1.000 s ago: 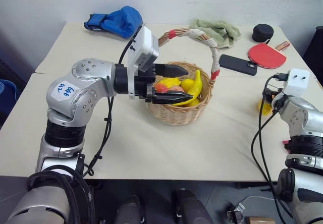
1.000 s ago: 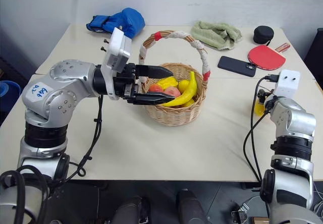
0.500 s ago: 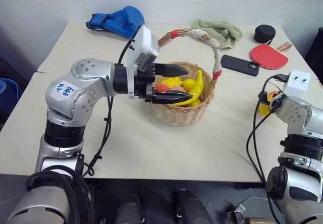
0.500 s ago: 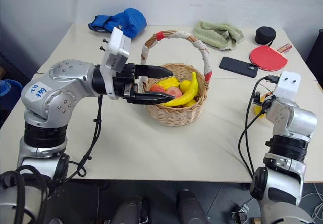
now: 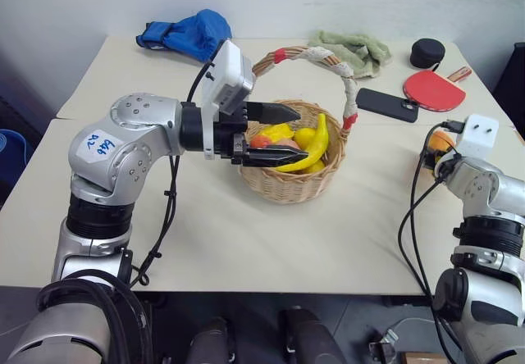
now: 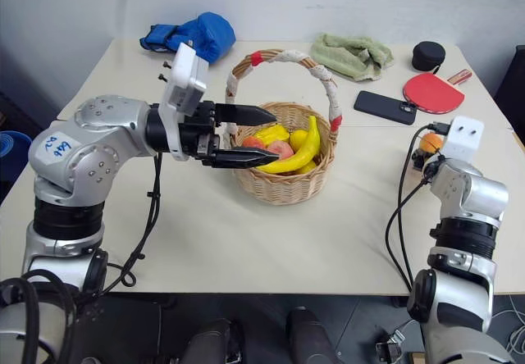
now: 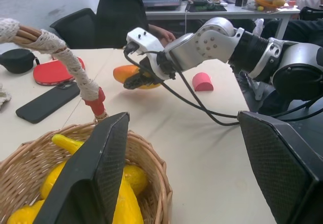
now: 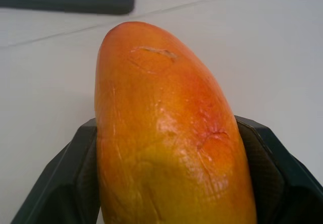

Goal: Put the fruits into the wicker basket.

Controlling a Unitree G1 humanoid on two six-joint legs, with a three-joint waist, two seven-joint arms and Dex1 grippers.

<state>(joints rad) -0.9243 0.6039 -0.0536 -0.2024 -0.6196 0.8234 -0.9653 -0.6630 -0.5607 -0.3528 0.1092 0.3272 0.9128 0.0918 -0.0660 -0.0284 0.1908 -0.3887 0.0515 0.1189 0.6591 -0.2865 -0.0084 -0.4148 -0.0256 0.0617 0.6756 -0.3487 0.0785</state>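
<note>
right gripper (image 7: 135, 80), at the right edge of the head views, has its fingers clenched around the mango (image 8: 169, 133), lifted clear of the table (image 6: 246, 249) for carrying, seemingly toward the basket (image 6: 283, 185) at frame centre. left gripper (image 6: 246, 136) reaches in from the left, fingers spread and empty, both over the basket's left side, apparently placed to steady the basket. a banana (image 6: 299, 155) and other fruits (image 6: 275, 143) already lie inside. a pink cylinder (image 7: 203, 81) rests on the table beside the right arm and is no fruit. phone (image 6: 385, 107) and paddle (image 6: 433, 93) sit in the upper right.
</note>
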